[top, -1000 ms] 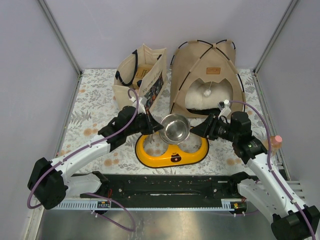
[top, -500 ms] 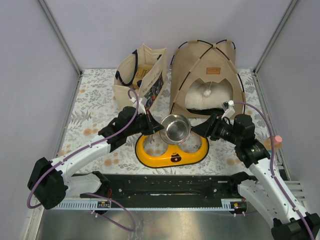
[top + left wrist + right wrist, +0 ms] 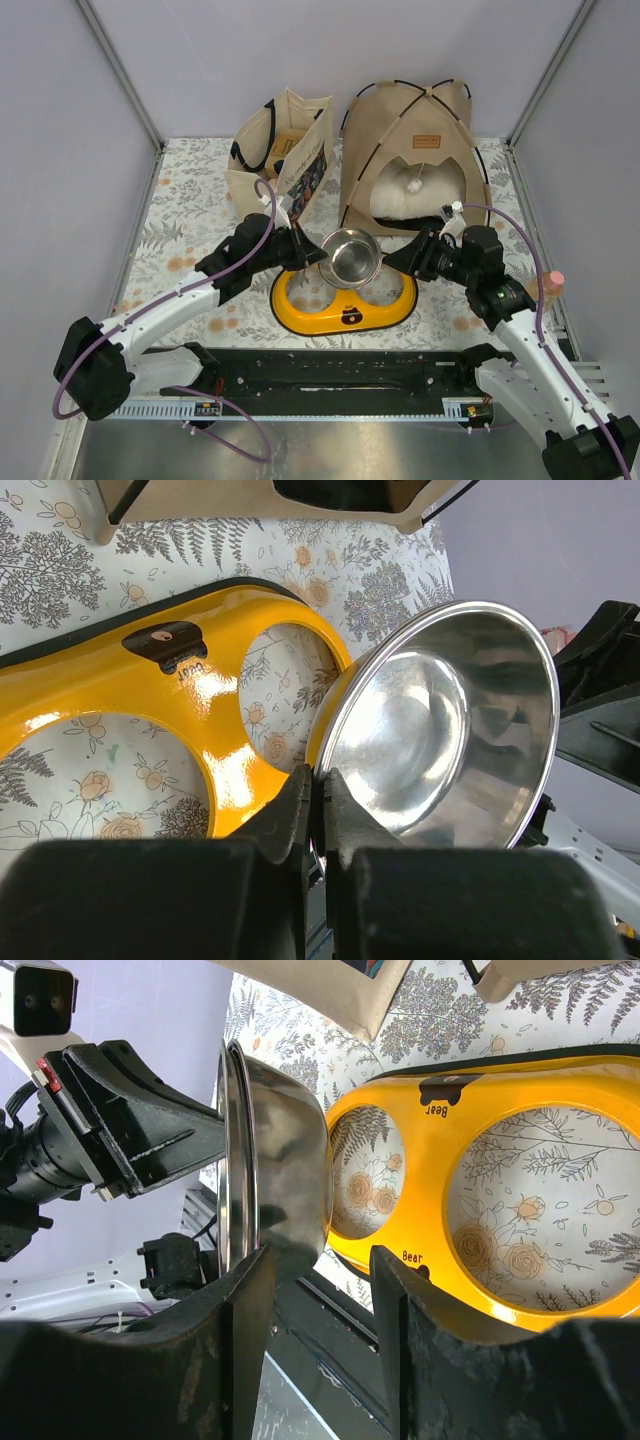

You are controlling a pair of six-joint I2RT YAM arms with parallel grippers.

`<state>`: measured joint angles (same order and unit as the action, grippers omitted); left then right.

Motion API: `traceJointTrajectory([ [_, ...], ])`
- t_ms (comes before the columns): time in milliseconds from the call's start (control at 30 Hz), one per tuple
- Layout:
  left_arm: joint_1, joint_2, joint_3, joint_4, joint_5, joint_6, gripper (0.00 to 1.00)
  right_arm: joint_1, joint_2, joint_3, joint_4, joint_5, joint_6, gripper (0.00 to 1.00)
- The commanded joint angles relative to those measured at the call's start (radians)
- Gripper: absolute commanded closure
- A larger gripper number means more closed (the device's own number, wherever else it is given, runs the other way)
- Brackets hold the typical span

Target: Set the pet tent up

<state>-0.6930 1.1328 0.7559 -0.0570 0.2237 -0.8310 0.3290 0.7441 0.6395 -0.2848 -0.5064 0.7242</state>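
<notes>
Upright pet tent (image 3: 410, 130) behind, left gripper (image 3: 318, 780) with jaws pinched on steel bowl (image 3: 440, 730) rim, right gripper (image 3: 320, 1260) with jaws parted beside it

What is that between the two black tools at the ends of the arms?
A shiny metal bowl, tilted on edge: the left tool pinches its rim, and the right tool stands open beside it. The top view shows it.

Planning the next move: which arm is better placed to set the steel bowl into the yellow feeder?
Left, probably: left end effector is shut on the steel bowl above the yellow feeder; right end effector is open.
</notes>
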Motion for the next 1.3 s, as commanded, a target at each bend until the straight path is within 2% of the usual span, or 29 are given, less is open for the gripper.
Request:
traceJointTrajectory([
  [0, 0.000, -0.030, 0.000, 0.080, 0.008, -0.011, 1.00, 0.005, 0.001, -0.003, 0.050, -0.018, 0.015, 0.49],
  [167, 0.000, -0.025, 0.002, 0.077, 0.002, -0.008, 1.00, 0.005, -0.018, -0.003, 0.046, -0.012, 0.020, 0.50],
  [400, 0.000, -0.034, 0.010, 0.037, -0.044, 0.000, 1.00, 0.004, -0.066, 0.012, -0.020, 0.085, 0.001, 0.50],
  [767, -0.002, -0.016, 0.005, 0.052, -0.007, -0.005, 1.00, 0.005, -0.017, 0.006, 0.036, -0.004, 0.023, 0.52],
  [1267, -0.002, 0.022, 0.005, 0.091, 0.008, -0.014, 1.00, 0.012, -0.008, 0.000, 0.053, -0.021, 0.029, 0.59],
])
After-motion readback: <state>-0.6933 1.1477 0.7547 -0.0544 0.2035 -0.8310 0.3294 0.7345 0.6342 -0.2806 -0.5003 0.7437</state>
